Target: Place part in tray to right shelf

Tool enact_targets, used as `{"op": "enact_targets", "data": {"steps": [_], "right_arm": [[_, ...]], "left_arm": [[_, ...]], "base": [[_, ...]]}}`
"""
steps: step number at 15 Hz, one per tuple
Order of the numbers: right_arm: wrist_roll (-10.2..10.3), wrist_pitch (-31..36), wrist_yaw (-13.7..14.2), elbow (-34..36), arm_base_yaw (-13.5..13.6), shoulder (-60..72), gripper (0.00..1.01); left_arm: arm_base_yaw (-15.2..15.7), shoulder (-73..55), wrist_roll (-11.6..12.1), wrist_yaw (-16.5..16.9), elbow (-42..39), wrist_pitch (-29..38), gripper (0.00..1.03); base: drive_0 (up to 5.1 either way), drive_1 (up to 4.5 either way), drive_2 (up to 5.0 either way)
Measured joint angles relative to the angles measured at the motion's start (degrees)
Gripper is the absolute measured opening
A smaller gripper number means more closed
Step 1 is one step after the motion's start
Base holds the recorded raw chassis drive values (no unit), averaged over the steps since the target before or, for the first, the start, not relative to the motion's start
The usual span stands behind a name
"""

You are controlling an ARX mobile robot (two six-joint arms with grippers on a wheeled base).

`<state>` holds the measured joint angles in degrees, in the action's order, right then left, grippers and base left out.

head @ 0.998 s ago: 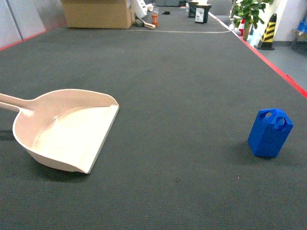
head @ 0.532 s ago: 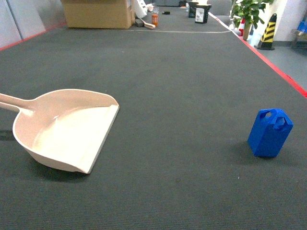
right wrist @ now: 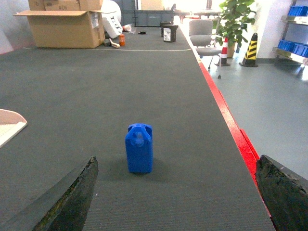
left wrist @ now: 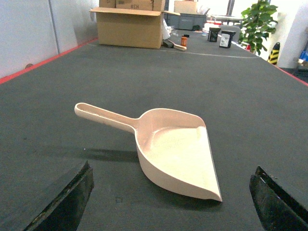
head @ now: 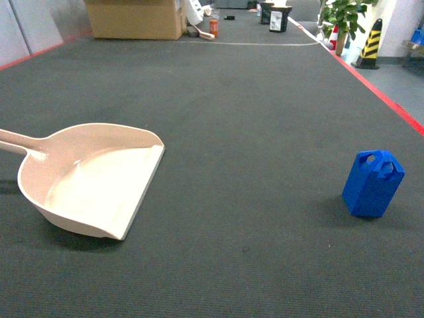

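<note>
We see the blue part standing upright on the dark carpet, well apart from the cream tray, which lies flat on the left with its handle pointing left and nothing in it. Our right gripper is spread wide, its fingers above and still short of the part. Our left gripper is likewise spread, facing the tray.

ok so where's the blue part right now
The blue part stands upright on the dark mat at the right of the head view, near the red edge line, well apart from the cream tray on the left.
</note>
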<state>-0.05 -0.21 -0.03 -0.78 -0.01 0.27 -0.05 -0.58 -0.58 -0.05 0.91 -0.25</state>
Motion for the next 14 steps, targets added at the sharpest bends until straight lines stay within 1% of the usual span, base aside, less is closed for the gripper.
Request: {"op": "enact_targets", "data": {"steps": [1, 2, 3, 4, 5, 6, 7, 9, 10, 12, 13, 14], "right_arm": [[0.0, 0.0, 0.0, 0.0, 0.0, 0.0, 0.98], [0.0, 0.0, 0.0, 0.0, 0.0, 0.0, 0.98], [0.0, 0.0, 0.0, 0.0, 0.0, 0.0, 0.98], [0.0, 0.0, 0.0, 0.0, 0.0, 0.0, 0.98], [0.0, 0.0, 0.0, 0.0, 0.0, 0.0, 0.98], [0.0, 0.0, 0.0, 0.0, 0.0, 0.0, 0.98], [0.0, 0.0, 0.0, 0.0, 0.0, 0.0, 0.98], [0.0, 0.0, 0.0, 0.0, 0.0, 0.0, 0.98], [0.0, 0.0, 0.0, 0.0, 0.0, 0.0, 0.98], [0.0, 0.0, 0.0, 0.0, 0.0, 0.0, 0.98], [0.0, 0.0, 0.0, 0.0, 0.0, 0.0, 0.98], [0.0, 0.0, 0.0, 0.0, 0.0, 0.0, 0.98]], "left_arm": [[0.0, 0.0, 0.0, 0.1, 0.0, -0.2, 0.98], [2.1, -4.0, -2.5, 5.0, 2.0, -6.4, 0.98], [4.7, -10.7, -7.2, 9.7, 3.3, -4.5, 0.98], [6.5, -16.7, -12.9, 13.6, 4.0, 0.7, 0.98], [7.5, -24.3, -20.0, 16.5, 5.2, 7.9, 0.98], [8.2, -34.5, -26.8, 17.5, 6.8, 16.9, 0.98], [8.9, -42.9, -31.0, 17.9, 8.3, 23.8, 0.98], [9.6, -51.5, -34.3, 18.2, 10.4, 30.5, 0.98], [10.7, -62.1, -37.7, 18.2, 13.2, 37.6, 0.98], [13.7, -79.6, -42.7, 20.4, 19.4, 47.6, 0.98], [14.5, -85.3, -43.1, 20.8, 21.9, 50.2, 0.98], [15.8, -92.4, -44.6, 21.9, 25.3, 53.0, 0.98]], "base": [[0.0, 0.00, 0.0], [0.0, 0.00, 0.0], [0.0, 0.00, 0.0], [0.0, 0.00, 0.0], [0.0, 0.00, 0.0], [0.0, 0.00, 0.0], [0.0, 0.00, 0.0], [0.0, 0.00, 0.0], [0.0, 0.00, 0.0], [0.0, 0.00, 0.0], [0.0, 0.00, 0.0], [0.0, 0.00, 0.0]]}}
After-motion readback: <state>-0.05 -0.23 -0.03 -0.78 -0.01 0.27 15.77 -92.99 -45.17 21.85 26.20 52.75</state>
